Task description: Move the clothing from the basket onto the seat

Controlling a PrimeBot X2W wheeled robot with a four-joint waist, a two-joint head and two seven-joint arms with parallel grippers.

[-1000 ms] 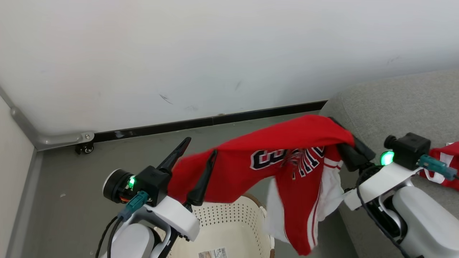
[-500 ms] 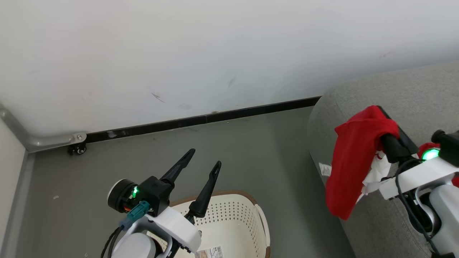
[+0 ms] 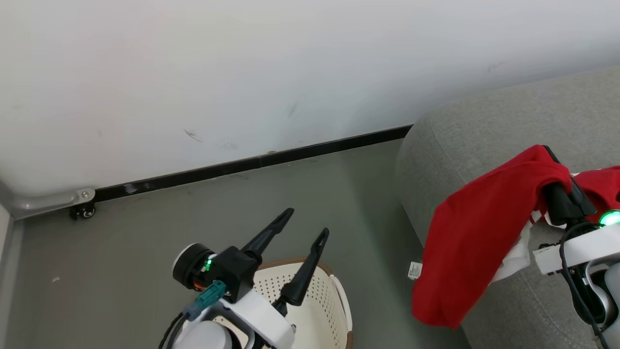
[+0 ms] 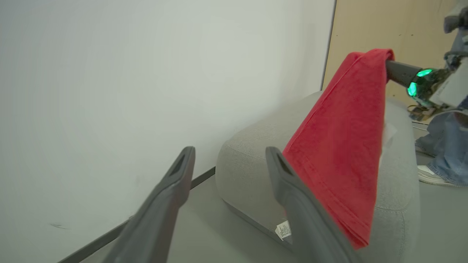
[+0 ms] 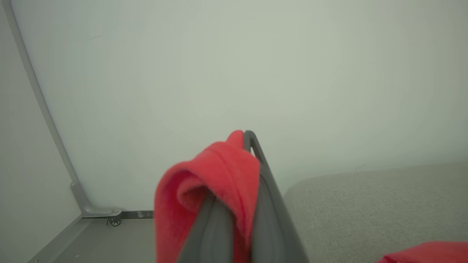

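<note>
Step now: The right claw carries a red shirt over the left end of the grey seat. This looks like the carrying step, close to the put-down.
Right claw: It is clenched tight on the top of the red shirt. The cloth is folded over its dark fingers.
Left claw: It is spread wide with nothing in it. It hangs above the basket.
Red shirt: It droops down from the claw, past the left edge of the seat toward the floor. A bit of white trim peeks out near the arm.
Other red clothes: A second red piece lies on the seat, just right of the right claw.
Basket: It stands on the floor at the near middle, left of the seat. The part I can see has no clothes in it.
Next move: I think the claw should go further right over the seat and lower, then let go. If it lets go here, the shirt may slide off onto the floor.
Seat top: Grey woven cloth, soft, with a round corner and a small white tag low on its side.
Room: A plain white wall with a black strip at the bottom, and a grey floor. A person's leg in jeans stands at the far side of the seat.
</note>
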